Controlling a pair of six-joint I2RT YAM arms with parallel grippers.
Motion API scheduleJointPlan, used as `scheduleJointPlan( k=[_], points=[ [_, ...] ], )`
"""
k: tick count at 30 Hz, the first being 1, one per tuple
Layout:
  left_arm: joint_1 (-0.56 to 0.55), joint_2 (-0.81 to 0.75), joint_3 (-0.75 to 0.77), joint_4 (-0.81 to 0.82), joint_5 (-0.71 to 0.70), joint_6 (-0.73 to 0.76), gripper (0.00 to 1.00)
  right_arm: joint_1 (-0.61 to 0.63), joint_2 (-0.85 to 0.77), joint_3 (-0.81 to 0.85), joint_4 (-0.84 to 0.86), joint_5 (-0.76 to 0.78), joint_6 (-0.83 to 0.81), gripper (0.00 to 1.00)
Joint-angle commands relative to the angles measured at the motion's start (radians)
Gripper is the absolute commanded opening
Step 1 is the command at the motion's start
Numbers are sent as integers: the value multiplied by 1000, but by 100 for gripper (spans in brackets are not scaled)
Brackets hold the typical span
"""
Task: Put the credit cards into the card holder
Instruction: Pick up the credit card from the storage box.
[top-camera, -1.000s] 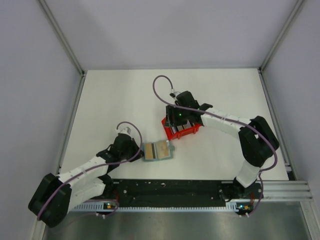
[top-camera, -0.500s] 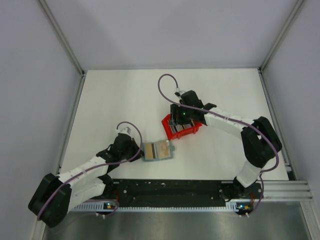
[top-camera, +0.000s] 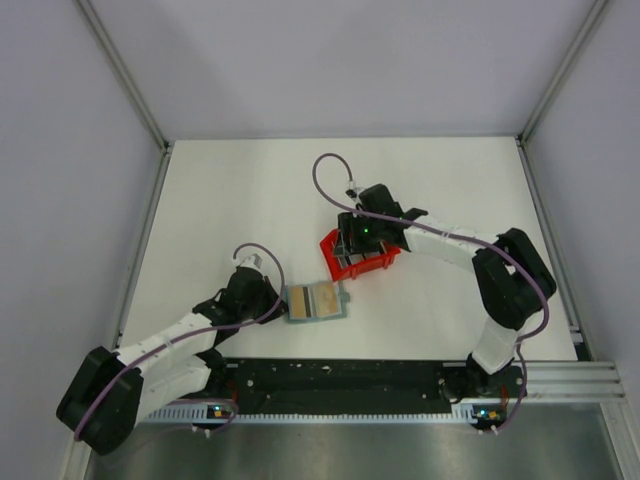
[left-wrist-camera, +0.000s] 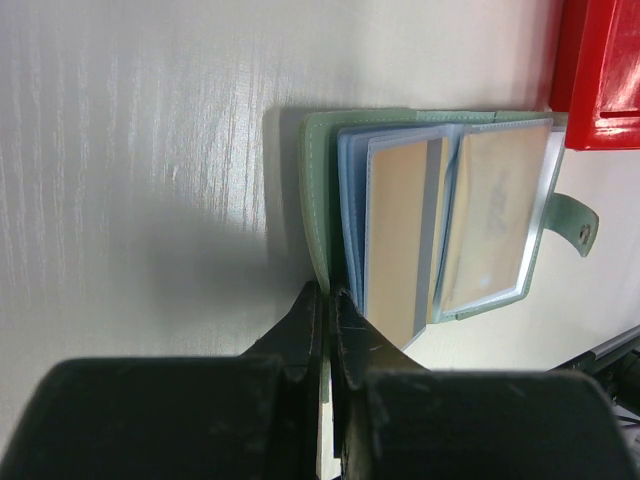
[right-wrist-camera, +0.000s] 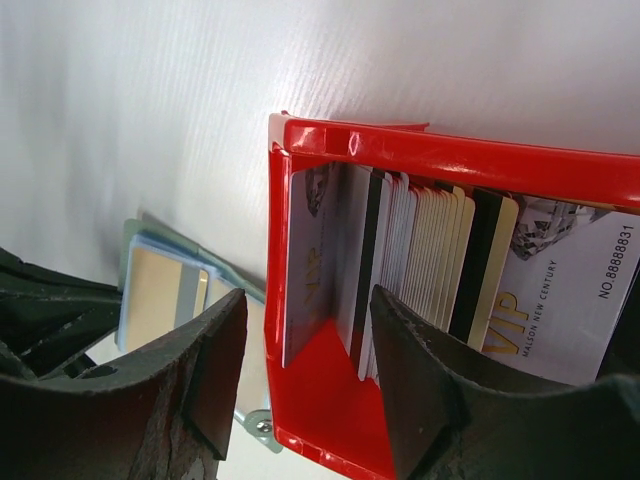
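**Me:** Over the last second my right gripper (top-camera: 358, 235) slid a little left above the red bin (top-camera: 335, 264), and the bin swung slightly with it.

**Partner:** Got a card yet?

**Me:** No. The jaws stand half apart, one finger outside the bin's wall and the other over the cards (right-wrist-camera: 420, 250) standing upright inside. I'd say the pick is not made yet.

**Partner:** And the card holder?

**Me:** The card holder (left-wrist-camera: 320, 190) lies open on the table (top-camera: 230, 200) just beside the bin, with two tan cards (left-wrist-camera: 400, 240) in its blue sleeves. My left gripper (left-wrist-camera: 327, 330) is pinched tight on its green cover.
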Motion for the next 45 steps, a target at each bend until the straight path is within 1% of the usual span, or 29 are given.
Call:
scheduleJointPlan(
  k=[1, 8, 15, 19, 25, 29, 34, 37, 38, 39, 40, 42, 45],
  points=[
    [-2, 6, 15, 22, 1, 18, 0, 4, 25, 15, 19, -45, 8, 53],
    [-4, 6, 11, 24, 4, 14, 0, 6, 28, 28, -1, -40, 11, 51],
    [-2, 6, 15, 24, 4, 15, 0, 10, -85, 27, -7, 72, 4, 53],
    [-2, 6, 13, 24, 5, 17, 0, 12, -107, 36, -5, 55, 5, 54],
    [-2, 6, 10, 28, 7, 14, 0, 38, -35, 59, -7, -2, 8, 51],
    [-4, 5, 10, 28, 7, 15, 0, 53, 11, 82, -8, -16, 10, 47],
    [-2, 5, 10, 27, 7, 15, 0, 64, 62, 108, -21, 6, 5, 43],
    [-2, 5, 11, 27, 11, 18, 0, 65, 73, 116, -42, 52, -2, 36],
    [-4, 5, 10, 27, 10, 17, 0, 64, 71, 114, -42, 58, -8, 28],
    [-4, 5, 10, 27, 10, 17, 0, 64, 70, 113, -42, 55, -13, 25],
    [-2, 5, 10, 27, 8, 17, 0, 65, 70, 113, -42, 49, -16, 25],
    [-4, 5, 8, 27, 7, 17, 0, 64, 64, 116, -42, 20, -21, 29],
    [-2, 3, 7, 28, 8, 15, 0, 64, 63, 122, -42, -11, -15, 27]
  ],
)
